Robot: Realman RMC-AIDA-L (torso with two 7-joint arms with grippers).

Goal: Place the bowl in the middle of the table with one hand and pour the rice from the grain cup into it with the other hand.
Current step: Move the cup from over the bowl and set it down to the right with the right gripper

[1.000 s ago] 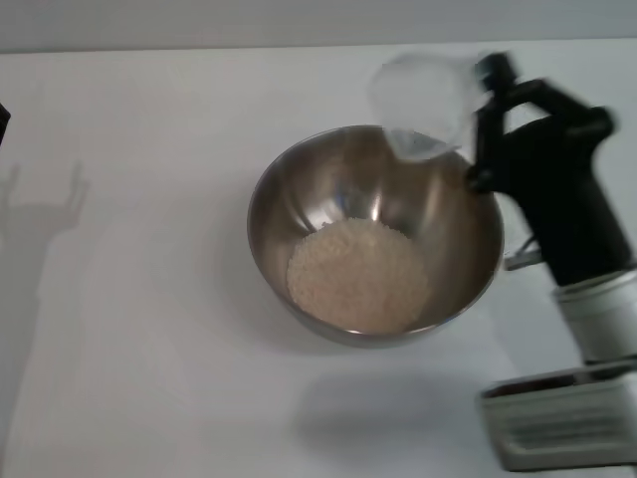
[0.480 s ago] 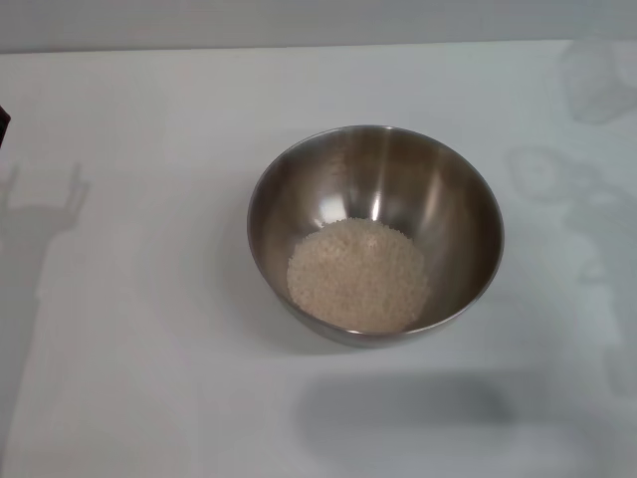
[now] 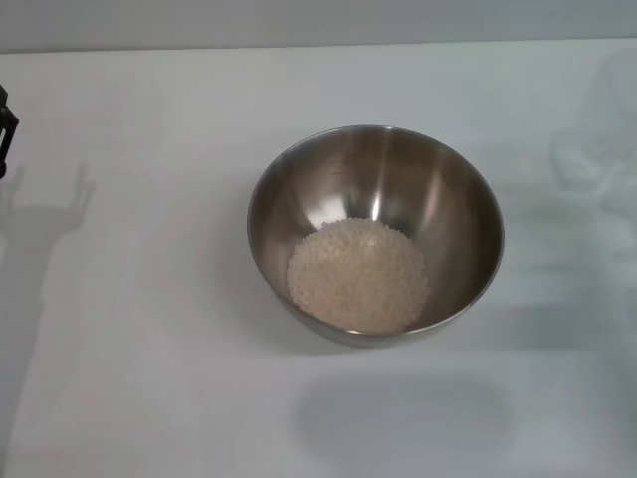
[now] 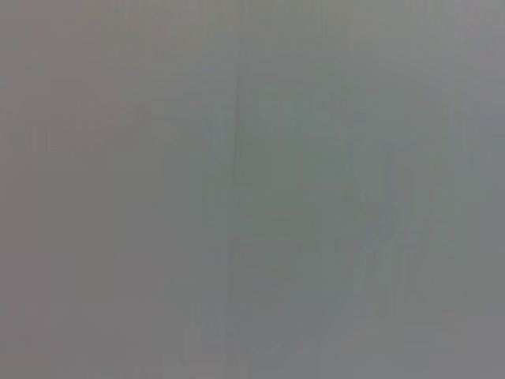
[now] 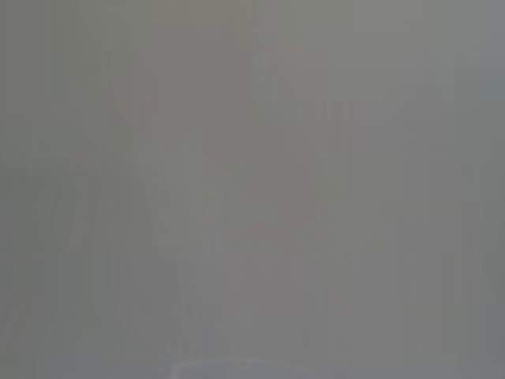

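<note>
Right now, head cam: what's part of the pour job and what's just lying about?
Part of the job:
- steel mixing bowl, mid-table
- rice, heaped in the bowl's bottom
- white table
- left gripper, only a sliver at the left edge

Lying about:
- nothing visible

Grain cup and right gripper are not in view; both wrist views show nothing distinct.

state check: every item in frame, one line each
bowl: upright on the table, holding rice, nothing touching it
rice: heaped in the bowl's bottom, none seen spilled
table: white top, bears the bowl
left claw: a dark sliver at the table's left edge, well apart from the bowl
grain cup: not in view
right claw: not in view
</note>
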